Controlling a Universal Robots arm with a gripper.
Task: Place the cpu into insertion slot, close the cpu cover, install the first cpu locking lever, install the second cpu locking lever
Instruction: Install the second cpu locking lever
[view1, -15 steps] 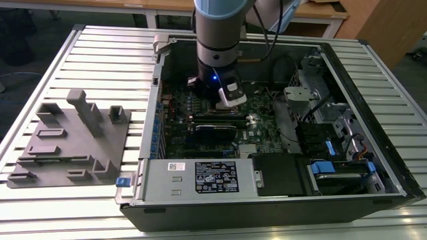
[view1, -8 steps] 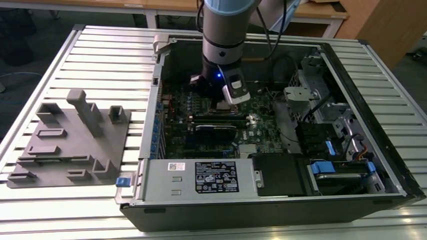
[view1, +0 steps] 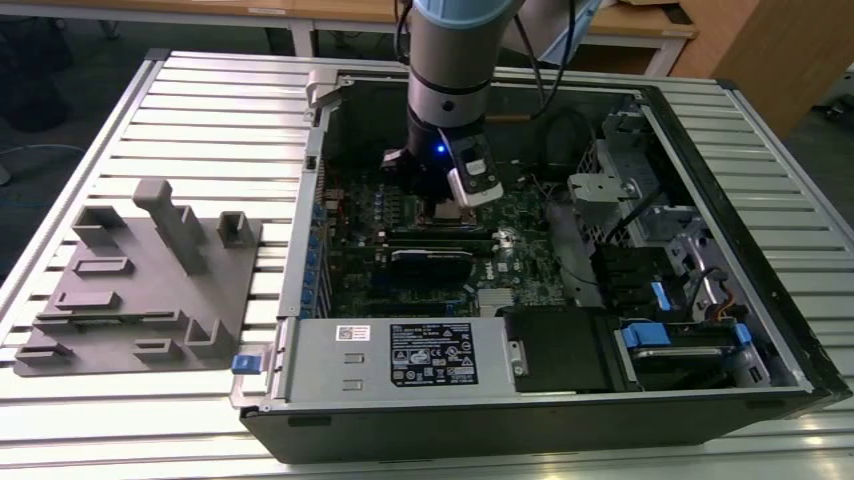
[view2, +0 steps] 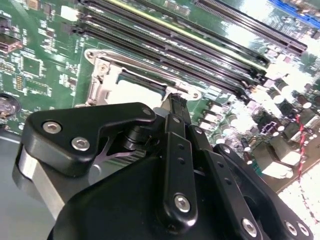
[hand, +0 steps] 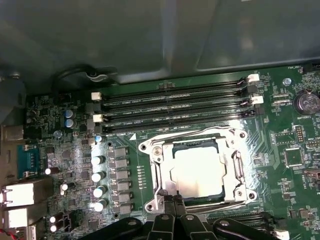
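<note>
A: Where is the arm sitting at this moment?

B: The grey and blue robot arm (view1: 450, 70) is reaching down into the open black computer case (view1: 561, 390), which is lying on a white slatted table (view1: 200, 110). Its black gripper (hand: 172, 202) is hanging just over the edge of the processor socket on the green motherboard (hand: 280, 145).

A: And the chip?

B: The small flat square cpu with the dull silvery-grey top (hand: 196, 171) is lying flat in the socket. The thin shiny metal cpu cover (hand: 238, 167), a square frame with a big window, is lying down around it, so the chip's top is showing through the window.

A: Is the gripper carrying anything?

B: In the first wrist view its fingertips (hand: 176, 201) are sitting pressed together, with nothing between them. They are sitting right at the frame's edge; whether they are touching it, I cannot tell.

A: What else is lying around?

B: Long black memory slots (hand: 175, 107) are running beside the socket. In the exterior view a white-labelled grey power supply box (view1: 400, 355) is sitting at the case's near end, and a grey moulded fixture tray (view1: 147, 280) is resting on the table at the exterior view's left.
</note>
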